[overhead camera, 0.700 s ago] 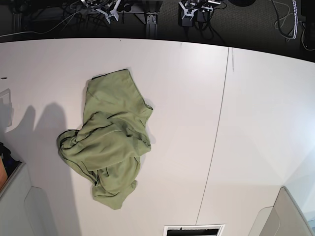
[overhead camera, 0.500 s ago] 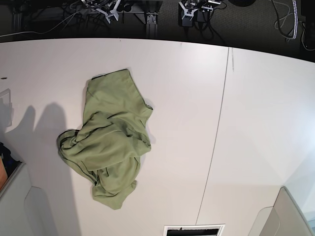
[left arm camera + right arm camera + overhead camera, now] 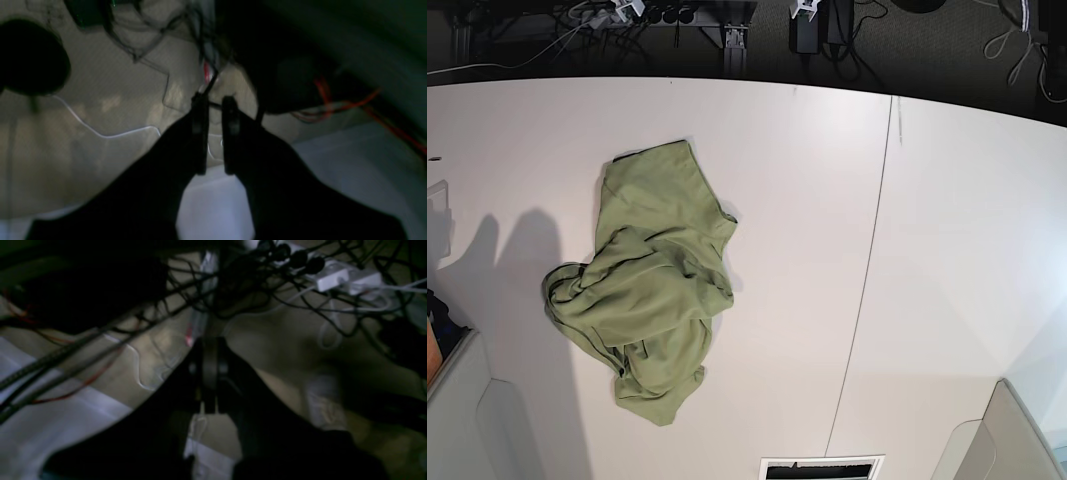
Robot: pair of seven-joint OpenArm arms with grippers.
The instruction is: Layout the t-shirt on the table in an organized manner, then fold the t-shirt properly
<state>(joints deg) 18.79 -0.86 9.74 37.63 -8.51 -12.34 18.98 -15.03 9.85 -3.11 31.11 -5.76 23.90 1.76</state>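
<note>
The plain olive-green soft fabric t-shirt (image 3: 647, 290) lay crumpled in a heap on the large flat white matte table (image 3: 947, 260), toward nine o'clock of the thin dark seam line (image 3: 867, 270). The left gripper (image 3: 215, 133) hung off the cloth with its dark jaws slightly parted, gripping nothing. The right gripper (image 3: 209, 373) had its jaws pressed together, empty, above tangled floor cables (image 3: 253, 276).

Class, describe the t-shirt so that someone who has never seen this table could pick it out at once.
Start from the white table and its thin dark seam. Left of that seam lies a crumpled olive-green heap: the t-shirt. It is the only cloth there, plain and unprinted.
</note>
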